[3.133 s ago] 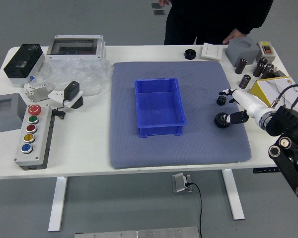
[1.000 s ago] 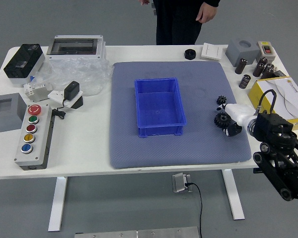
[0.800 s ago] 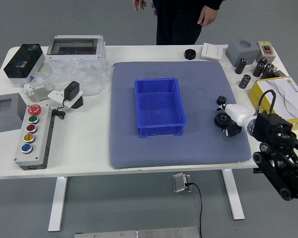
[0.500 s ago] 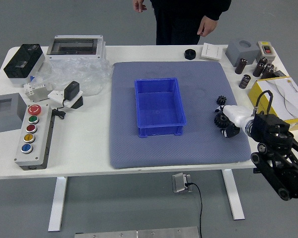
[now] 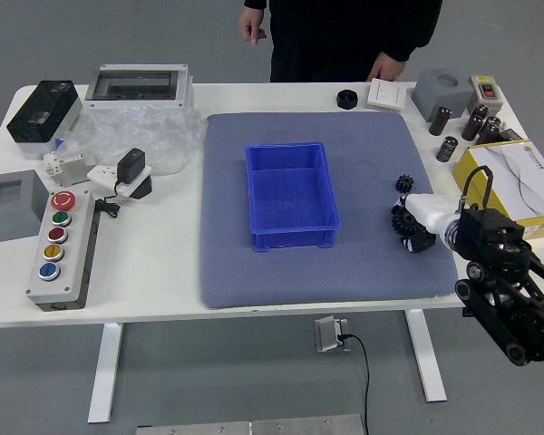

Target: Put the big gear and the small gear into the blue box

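Grey mat (image 5: 299, 276), right hand (image 5: 428, 216) farther over big gear (image 5: 402, 220) than before.

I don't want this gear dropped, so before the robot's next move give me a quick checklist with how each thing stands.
1. Right hand at the big gear: ok.
2. Firm grip on it: cannot tell, the hand covers part of it.
3. Small gear in the box: not ok, it lies on the mat.
4. Blue box upright, open on top: ok.
5. Person's hands away from the box: ok.
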Robot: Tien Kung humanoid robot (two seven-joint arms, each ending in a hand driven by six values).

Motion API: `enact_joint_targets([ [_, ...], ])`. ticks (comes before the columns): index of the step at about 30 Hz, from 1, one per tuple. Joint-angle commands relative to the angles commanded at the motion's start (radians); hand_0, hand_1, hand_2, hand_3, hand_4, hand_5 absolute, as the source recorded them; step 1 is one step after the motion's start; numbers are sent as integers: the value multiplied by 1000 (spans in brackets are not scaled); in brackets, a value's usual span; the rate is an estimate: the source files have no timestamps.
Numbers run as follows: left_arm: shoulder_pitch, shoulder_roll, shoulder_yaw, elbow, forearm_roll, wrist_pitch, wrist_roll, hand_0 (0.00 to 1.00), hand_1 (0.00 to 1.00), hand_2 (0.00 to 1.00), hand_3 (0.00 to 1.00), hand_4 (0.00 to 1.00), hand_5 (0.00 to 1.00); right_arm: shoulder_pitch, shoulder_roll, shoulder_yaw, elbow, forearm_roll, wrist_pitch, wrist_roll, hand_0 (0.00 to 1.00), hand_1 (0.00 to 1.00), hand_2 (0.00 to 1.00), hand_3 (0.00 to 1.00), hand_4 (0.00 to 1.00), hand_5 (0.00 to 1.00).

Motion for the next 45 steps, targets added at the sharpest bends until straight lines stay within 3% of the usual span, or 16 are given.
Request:
enact_joint_targets([
  [5, -1, 0, 1, 0, 0, 0, 0, 788, 758, 747, 683, 567, 252, 0, 0, 0, -5, 0, -7, -2, 784, 683, 704, 674, 539, 140],
  [6, -1, 0, 1, 0, 0, 0, 0, 788, 757, 747, 683, 568, 252, 0, 0, 0, -7, 0, -8, -2, 735, 645, 643, 657, 489, 183],
  [17, -1, 0, 1, 0, -2, 0, -1, 787, 756, 746, 683, 568, 249, 3, -1, 4, -14, 0, -26, -3, 715, 623, 604, 647, 474, 189],
  [18, -1, 0, 1, 0, -2, 1, 0, 787, 756, 745, 685, 570, 250, 3, -1, 5, -14, 0, -28, -3, 683, 579, 566, 637, 458, 196],
  [45, -2, 1, -6, 0, 2, 2, 0, 787, 756, 745, 687, 574, 253, 20, -3, 46, 18, 0, -52, -9, 671, 559, 538, 628, 438, 184],
])
